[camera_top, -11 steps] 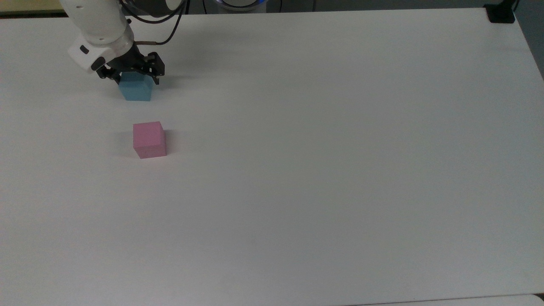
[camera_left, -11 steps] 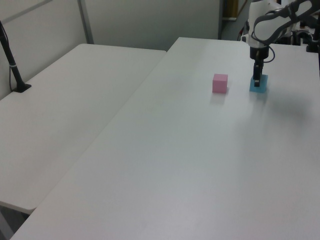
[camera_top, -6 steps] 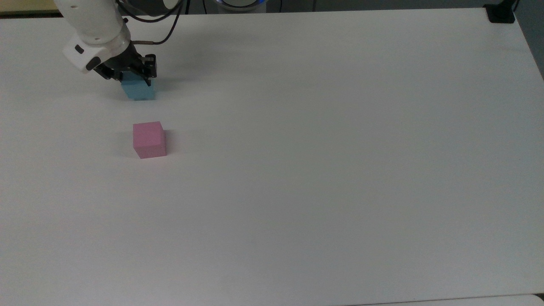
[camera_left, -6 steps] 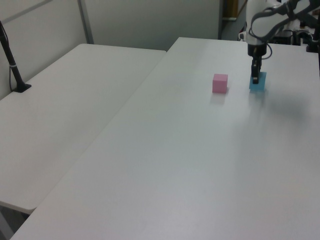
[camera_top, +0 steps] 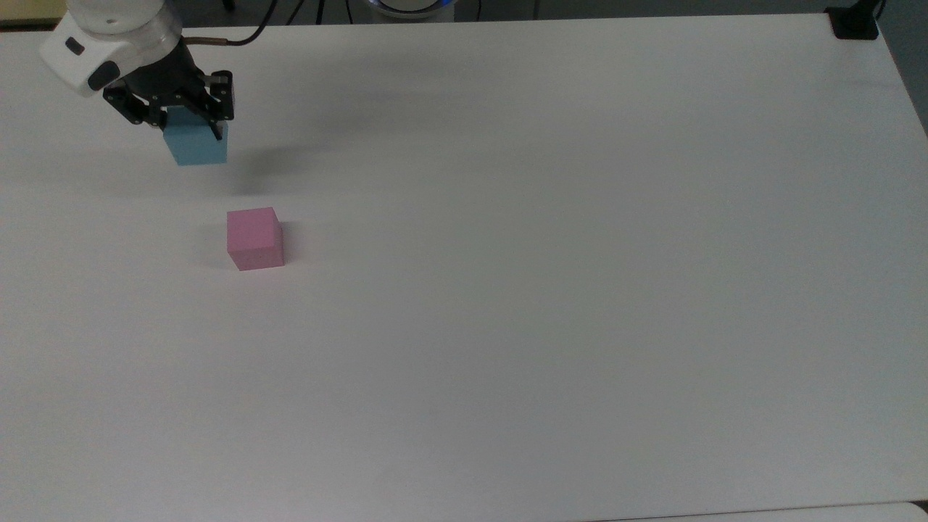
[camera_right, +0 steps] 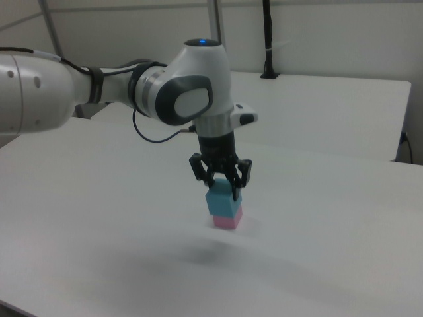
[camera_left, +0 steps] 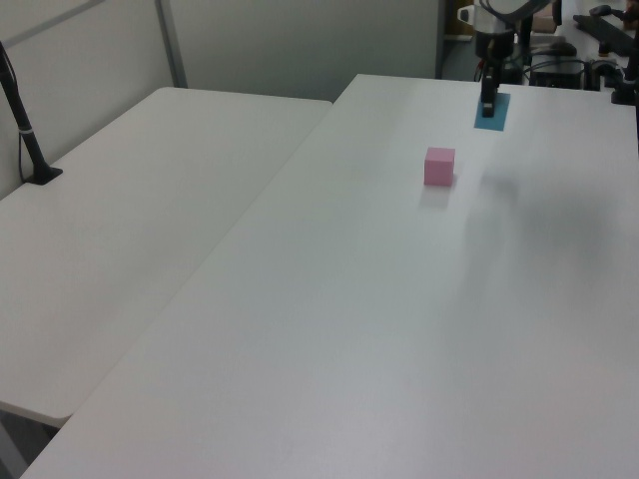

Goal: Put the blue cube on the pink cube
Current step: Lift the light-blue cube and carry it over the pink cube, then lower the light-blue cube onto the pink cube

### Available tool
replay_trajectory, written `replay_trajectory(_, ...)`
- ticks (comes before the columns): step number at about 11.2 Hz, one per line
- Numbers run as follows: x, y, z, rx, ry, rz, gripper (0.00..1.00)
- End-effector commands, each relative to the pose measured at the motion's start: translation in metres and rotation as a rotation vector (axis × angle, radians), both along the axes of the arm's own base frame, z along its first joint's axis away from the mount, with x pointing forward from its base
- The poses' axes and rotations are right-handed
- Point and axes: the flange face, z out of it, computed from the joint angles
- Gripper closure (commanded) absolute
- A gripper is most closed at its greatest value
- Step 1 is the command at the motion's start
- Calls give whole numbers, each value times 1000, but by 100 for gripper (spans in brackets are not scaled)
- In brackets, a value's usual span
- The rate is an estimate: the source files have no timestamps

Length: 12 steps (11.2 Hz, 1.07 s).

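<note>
My gripper is shut on the light blue cube and holds it in the air above the white table. The cube's shadow lies on the table to its right in the top view. In the left view the blue cube hangs under the gripper, well above the tabletop. The pink cube rests on the table, below and to the right of the blue cube in the top view. In the right view the blue cube overlaps the pink cube behind it, under the gripper.
A second white table adjoins on the left view's left, with a black post on it. A black clamp sits at the top view's upper right corner. Equipment and cables stand behind the table in the left view.
The gripper has risen with the blue cube, lifting it off the table and shifting toward the top view's left. The pink cube has not moved.
</note>
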Motion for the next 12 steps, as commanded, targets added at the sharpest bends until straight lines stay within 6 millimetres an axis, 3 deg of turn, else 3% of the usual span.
replay_trajectory(1,51,18,-8,-2,-18,47,50)
replay_trajectory(2,56,19,-20,-4,-5,65,50)
replay_trajectory(4,68,39,-24,3,-14,111,50)
replay_trajectory(7,73,51,-34,33,-12,96,50)
replay_trajectory(12,79,53,-47,36,-34,64,50)
